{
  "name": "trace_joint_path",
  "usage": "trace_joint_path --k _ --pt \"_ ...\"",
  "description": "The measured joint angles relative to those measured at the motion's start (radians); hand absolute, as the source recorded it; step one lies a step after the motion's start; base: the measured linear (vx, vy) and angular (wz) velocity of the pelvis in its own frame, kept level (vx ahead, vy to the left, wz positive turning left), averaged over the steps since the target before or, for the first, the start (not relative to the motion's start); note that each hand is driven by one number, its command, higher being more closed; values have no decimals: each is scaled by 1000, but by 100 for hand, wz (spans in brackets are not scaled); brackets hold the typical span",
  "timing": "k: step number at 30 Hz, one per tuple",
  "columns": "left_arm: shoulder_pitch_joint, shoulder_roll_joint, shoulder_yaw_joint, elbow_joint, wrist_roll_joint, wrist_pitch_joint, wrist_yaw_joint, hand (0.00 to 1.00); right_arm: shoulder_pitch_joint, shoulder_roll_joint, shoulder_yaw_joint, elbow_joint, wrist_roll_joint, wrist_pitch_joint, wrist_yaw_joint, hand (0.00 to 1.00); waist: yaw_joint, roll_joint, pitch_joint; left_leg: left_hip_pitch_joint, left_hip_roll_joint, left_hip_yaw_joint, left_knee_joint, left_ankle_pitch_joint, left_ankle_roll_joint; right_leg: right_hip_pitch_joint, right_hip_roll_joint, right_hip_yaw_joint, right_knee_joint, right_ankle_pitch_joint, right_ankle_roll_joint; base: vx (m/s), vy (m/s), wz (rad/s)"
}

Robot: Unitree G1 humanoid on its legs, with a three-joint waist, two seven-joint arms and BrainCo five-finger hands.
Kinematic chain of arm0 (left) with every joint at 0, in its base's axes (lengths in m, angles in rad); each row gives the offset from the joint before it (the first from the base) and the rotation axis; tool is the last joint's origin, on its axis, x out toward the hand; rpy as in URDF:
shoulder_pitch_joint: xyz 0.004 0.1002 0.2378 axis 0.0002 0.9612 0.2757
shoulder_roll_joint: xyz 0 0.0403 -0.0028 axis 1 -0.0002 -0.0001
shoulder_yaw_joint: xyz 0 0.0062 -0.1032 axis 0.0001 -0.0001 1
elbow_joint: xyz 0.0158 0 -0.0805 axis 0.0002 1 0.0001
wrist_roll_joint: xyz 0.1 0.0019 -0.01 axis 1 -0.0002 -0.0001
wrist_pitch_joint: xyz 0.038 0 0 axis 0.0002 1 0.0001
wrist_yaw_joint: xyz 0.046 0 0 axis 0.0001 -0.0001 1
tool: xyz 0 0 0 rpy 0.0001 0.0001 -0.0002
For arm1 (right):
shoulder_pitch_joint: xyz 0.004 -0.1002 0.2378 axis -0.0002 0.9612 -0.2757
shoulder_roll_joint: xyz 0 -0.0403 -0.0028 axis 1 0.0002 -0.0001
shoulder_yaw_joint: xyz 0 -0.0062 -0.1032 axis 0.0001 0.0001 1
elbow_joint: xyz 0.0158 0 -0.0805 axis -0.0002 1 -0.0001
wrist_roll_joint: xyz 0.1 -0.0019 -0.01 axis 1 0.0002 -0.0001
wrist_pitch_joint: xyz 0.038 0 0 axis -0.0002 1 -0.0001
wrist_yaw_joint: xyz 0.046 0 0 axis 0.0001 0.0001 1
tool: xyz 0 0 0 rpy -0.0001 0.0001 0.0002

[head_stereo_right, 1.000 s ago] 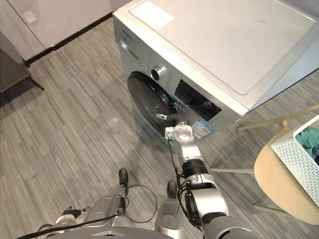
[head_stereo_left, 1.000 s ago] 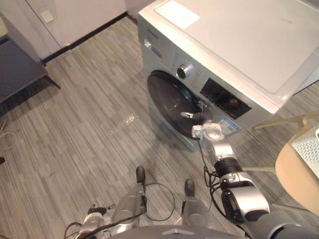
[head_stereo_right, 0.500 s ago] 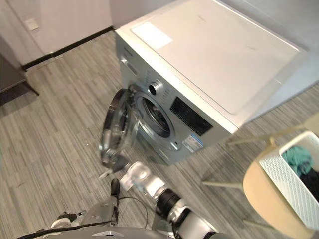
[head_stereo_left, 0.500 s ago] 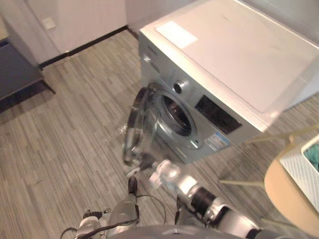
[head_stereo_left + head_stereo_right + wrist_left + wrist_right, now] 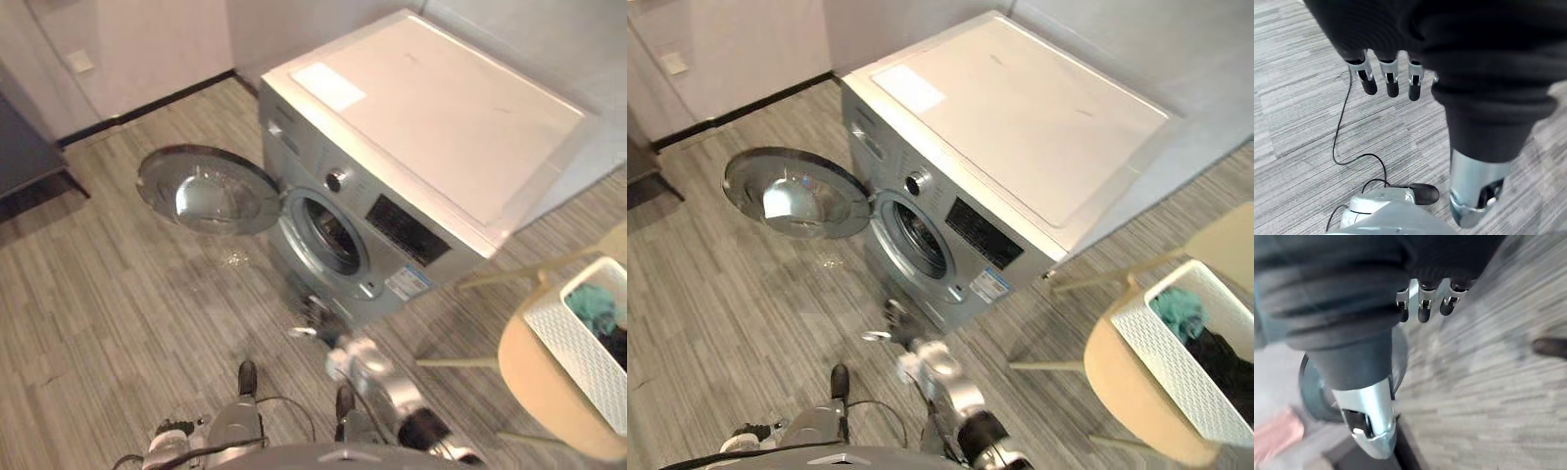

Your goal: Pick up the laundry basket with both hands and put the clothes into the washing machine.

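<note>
The silver washing machine (image 5: 431, 127) stands ahead with its round door (image 5: 208, 190) swung wide to the left, so the drum opening (image 5: 328, 235) shows. My right hand (image 5: 313, 319) hangs low in front of the machine, below the opening, fingers (image 5: 1422, 306) relaxed and holding nothing. In the left wrist view my left hand (image 5: 1388, 78) points down at the floor with straight fingers, also holding nothing. The white perforated laundry basket (image 5: 1156, 367) sits on the round beige seat of a chair at the far right, with teal cloth (image 5: 1181, 311) and dark cloth (image 5: 1227, 357) inside.
Pale chair legs (image 5: 509, 272) stand between the machine and the round seat. Grey striped floor (image 5: 118, 294) spreads to the left of the machine. A dark cabinet (image 5: 24, 152) stands at the far left by the wall.
The washer door went from shut to half open to fully open on the left. My right hand let go of it and dropped back low. The camera also shifted.
</note>
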Motion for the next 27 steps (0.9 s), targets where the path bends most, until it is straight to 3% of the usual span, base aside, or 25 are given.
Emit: trace_joint_path --k 1,5,8,11,15,23,27 --pt "-14 12 -9 -39 0 4 -12 0 89 -33 -111 2 -55 27 0 0 -14 -2 -1 -8 5 27 0 -1 0 -18 2 17 2 0 0 -37 -1 -23" --pt "-77 26 -6 -117 -1 5 -27 0 171 -55 -284 8 -136 62 -4 0 -40 -11 -4 -36 14 62 0 -1 0 -72 8 47 11 1 -2 -24 -14 -30" --pt "-172 91 20 -161 -27 3 -25 0 190 -62 -386 16 -154 78 -26 0 -70 -25 1 -70 23 106 0 -1 0 -139 17 86 19 26 -4 -22 -49 -52" --pt "-264 159 84 -154 -94 -6 -17 0 187 -58 -397 32 -150 80 -26 0 -86 -34 16 -91 33 143 1 4 -7 -176 26 106 -3 72 -6 19 -59 -41" --pt "-360 229 142 -131 -261 -9 -14 0 179 -37 -416 36 -118 97 -25 0 -97 -51 46 -122 46 187 7 16 -8 -214 41 153 -47 134 0 66 -41 -39" --pt "-592 287 169 -72 -620 -44 67 0 173 6 -435 -24 -61 89 -59 0 -131 -107 130 -163 59 211 8 17 -11 -254 56 180 -87 173 -4 45 -17 -13" --pt "-666 310 169 -70 -668 -49 99 0 173 15 -434 -38 -31 69 -80 0 -136 -121 163 -181 71 206 30 12 -19 -259 60 177 -89 176 -7 0 0 0"
